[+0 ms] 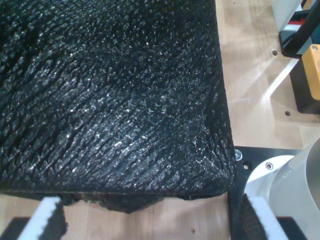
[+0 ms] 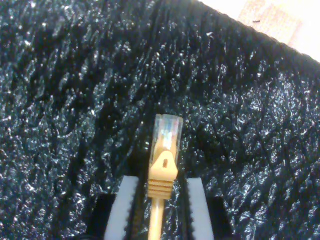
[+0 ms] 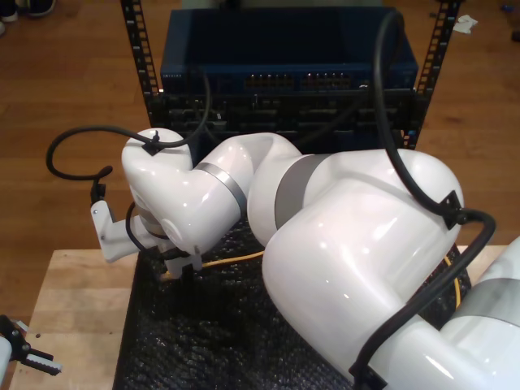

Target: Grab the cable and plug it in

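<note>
Cable (image 2: pixel 163 175) between second pincer (image 2: pixel 161 210) fingers.

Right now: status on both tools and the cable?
My second gripper shut on the cable behind its clear plug, over the black mat. My first gripper open, holding nothing. Rack ports not reached yet.

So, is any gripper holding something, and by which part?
My second gripper holds the cable just behind its plug. My first gripper holds nothing.
</note>
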